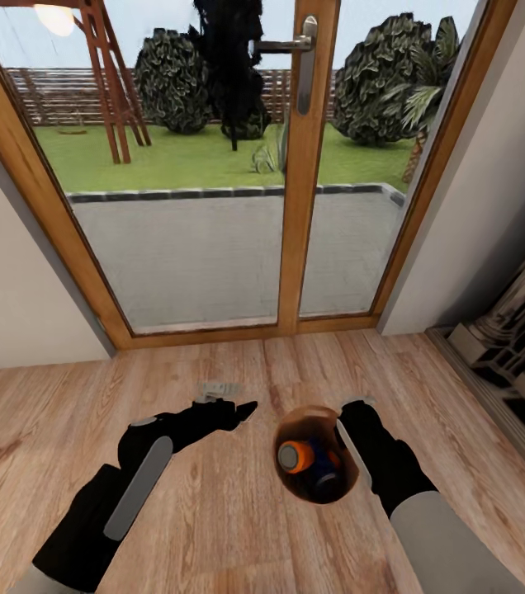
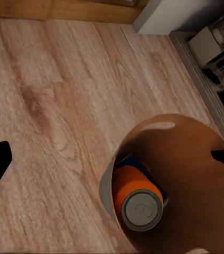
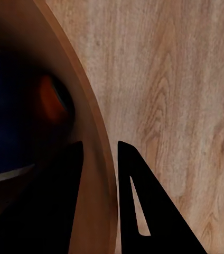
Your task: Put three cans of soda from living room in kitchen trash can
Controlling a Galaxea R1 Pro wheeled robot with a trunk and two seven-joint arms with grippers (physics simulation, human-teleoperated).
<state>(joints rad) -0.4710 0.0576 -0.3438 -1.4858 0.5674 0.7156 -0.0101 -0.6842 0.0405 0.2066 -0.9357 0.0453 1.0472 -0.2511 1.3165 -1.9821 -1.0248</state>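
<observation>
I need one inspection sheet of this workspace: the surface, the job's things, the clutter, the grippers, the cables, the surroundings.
Surface: light wood plank floor.
Job's things: round coppery-brown bin carried above the floor; inside lie an orange soda can and a dark blue soda can; a third can cannot be told.
Clutter: none seen on the floor.
Grippers: right gripper shut on the bin's wall; left gripper holds nothing, jaws open.
Cables: nothing seen.
Surroundings: wooden-framed glass door, garden beyond.
</observation>
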